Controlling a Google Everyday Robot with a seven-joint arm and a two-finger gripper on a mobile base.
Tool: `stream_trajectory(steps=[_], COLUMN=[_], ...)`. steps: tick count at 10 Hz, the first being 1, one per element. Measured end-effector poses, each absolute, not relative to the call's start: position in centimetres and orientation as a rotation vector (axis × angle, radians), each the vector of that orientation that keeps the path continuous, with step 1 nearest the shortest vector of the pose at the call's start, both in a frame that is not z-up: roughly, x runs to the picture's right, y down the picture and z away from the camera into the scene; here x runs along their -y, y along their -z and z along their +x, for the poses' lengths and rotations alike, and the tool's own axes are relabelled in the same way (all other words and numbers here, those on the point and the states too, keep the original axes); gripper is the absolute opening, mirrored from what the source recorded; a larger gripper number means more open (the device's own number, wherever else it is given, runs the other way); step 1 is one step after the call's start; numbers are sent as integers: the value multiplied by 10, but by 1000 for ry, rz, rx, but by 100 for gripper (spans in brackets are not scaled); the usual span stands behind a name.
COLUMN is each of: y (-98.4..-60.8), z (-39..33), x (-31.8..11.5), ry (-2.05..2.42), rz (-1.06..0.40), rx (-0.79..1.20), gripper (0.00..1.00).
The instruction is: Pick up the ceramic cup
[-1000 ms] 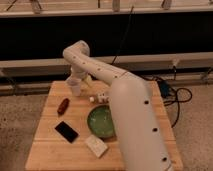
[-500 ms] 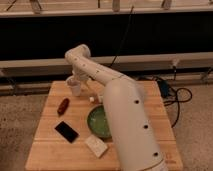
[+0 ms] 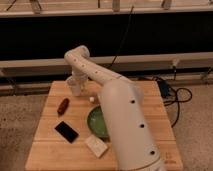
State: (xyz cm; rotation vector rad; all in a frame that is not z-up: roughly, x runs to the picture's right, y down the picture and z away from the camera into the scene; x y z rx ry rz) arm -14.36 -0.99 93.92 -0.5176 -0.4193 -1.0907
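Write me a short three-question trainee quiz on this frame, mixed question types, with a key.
1. True or false: the hand is at the table's far left part, right by the white cup.
2. Which lies nearest the table's front edge? A) red object B) black phone C) white box
3. Fill in: the robot arm partly covers the green ____.

Key: 1 true; 2 C; 3 bowl.
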Motion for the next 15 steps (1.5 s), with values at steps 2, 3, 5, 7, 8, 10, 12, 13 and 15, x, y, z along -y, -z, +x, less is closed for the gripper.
stream_trajectory(steps=[2,3,5,7,8,10,12,13,15], y=[-939,-937,-924,-908,-908,-904,-890,-873,-860], z=[-143,-139,-141,-137,-134,-133,-120,-114,-110], x=[10,13,23,34,35,31,41,52,57], ry=[1086,1071,1086,1099,1095,1108,1117,1124,1137], rz=[-469,-453,-480,-472,-457,-454,-448,-442,-442], rx=[459,455,432,425,425,433,422,424,428], gripper=[3,0,0,0,0,0,0,0,0])
